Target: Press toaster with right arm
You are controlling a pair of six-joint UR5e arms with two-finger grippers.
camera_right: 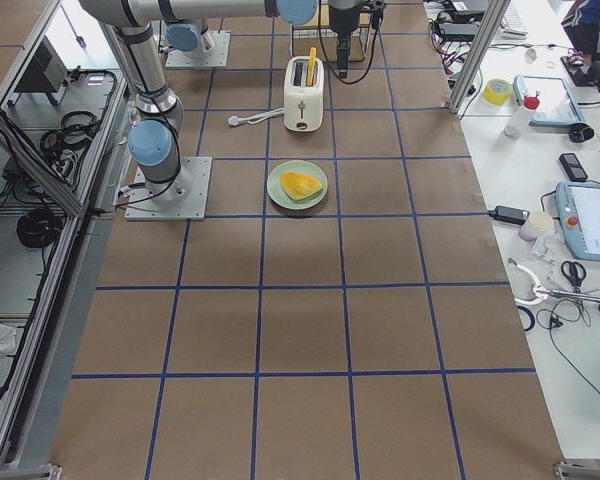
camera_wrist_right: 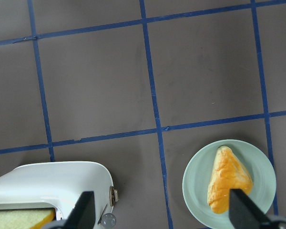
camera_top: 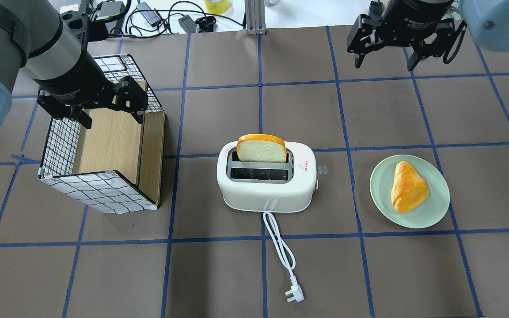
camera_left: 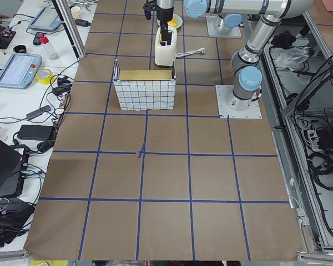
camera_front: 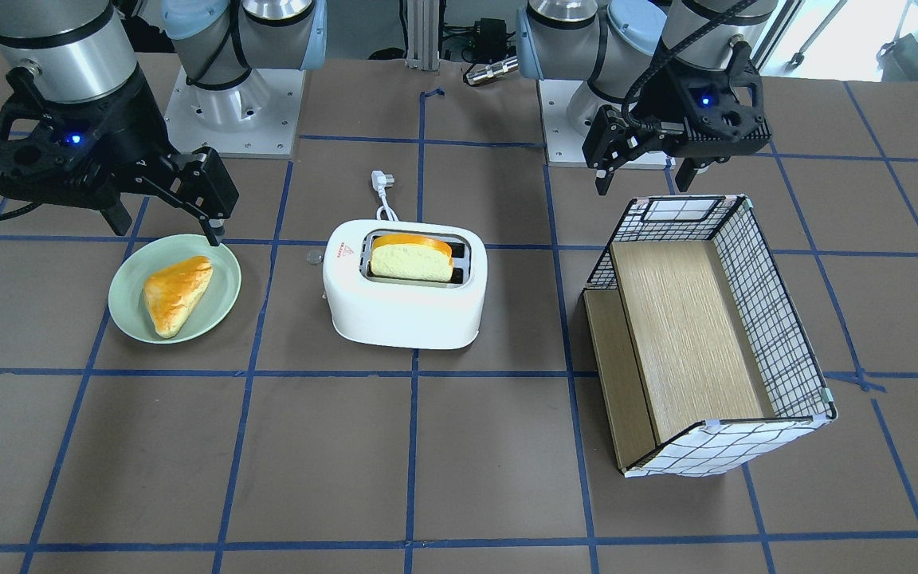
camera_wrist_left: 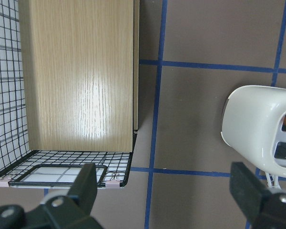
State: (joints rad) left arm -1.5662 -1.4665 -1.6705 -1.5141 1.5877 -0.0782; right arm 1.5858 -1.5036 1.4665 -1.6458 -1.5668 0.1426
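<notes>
The white two-slot toaster [camera_front: 403, 307] stands mid-table with a bread slice [camera_front: 411, 260] upright in one slot; it also shows in the overhead view [camera_top: 267, 190]. Its white cord and plug [camera_top: 282, 254] trail toward the robot. My right gripper [camera_front: 166, 231] is open and empty. It hangs above the table beyond the plate and well away from the toaster [camera_wrist_right: 52, 183], as the overhead view [camera_top: 385, 65] shows too. My left gripper [camera_front: 644, 185] is open and empty over the basket's toaster-side edge.
A pale green plate [camera_front: 128, 311] with a golden triangular pastry [camera_front: 176, 293] sits on the toaster's lever side. A wire-grid basket [camera_front: 778, 319] with wooden panels lies on its side at the other end. A small clear knob [camera_top: 322, 168] lies beside the toaster.
</notes>
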